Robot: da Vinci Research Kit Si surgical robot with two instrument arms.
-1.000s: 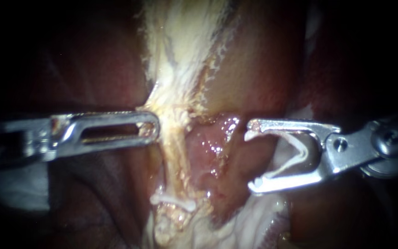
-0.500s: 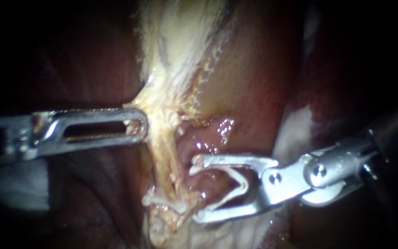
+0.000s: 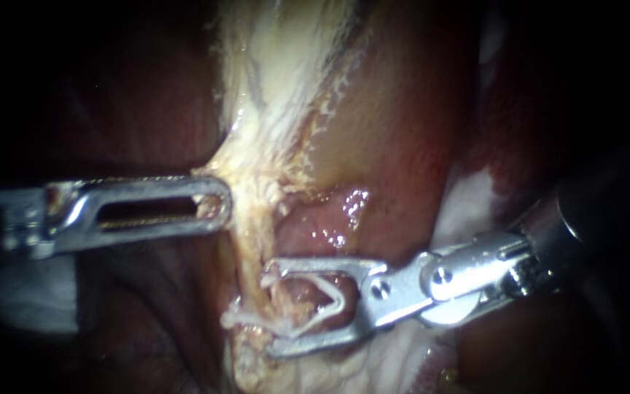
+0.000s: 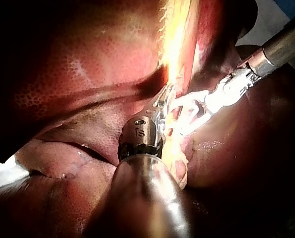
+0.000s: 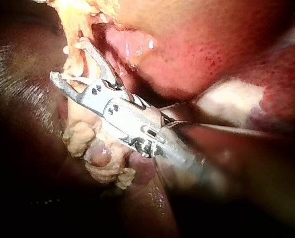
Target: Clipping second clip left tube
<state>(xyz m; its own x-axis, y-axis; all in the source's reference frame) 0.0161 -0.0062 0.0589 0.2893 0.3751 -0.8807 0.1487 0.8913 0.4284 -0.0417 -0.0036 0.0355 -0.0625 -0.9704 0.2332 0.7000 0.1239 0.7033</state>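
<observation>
Our left instrument (image 3: pixel 220 205) pinched the pale yellow fibrous tube (image 3: pixel 251 233) from 9 o'clock. Our right instrument (image 3: pixel 270 308), from 3 o'clock, jaws spread, cradled a white V-shaped clip (image 3: pixel 333 299) astride it. We judged full seating, clear of the lower white clip (image 3: pixel 239 319), essential before squeezing.

Your tube (image 3: pixel 257 235) runs down the middle of the endoscope view from 12 o'clock to 6 o'clock. The liver (image 3: pixel 410 109) lies behind it toward 2 o'clock. Your left instrument (image 3: pixel 219 206) comes in from 9 o'clock, and its pincer grips the tube's 9 o'clock side just above centre. Your right instrument (image 3: pixel 270 306) comes in from 4 o'clock, below the left one. Its pincer carries the loaded clip (image 3: pixel 342 305) between its two halves, and the tube lies between their tips. The fastened clip (image 3: pixel 246 318) lies across the tube, just beside the pincer's 6 o'clock half.
</observation>
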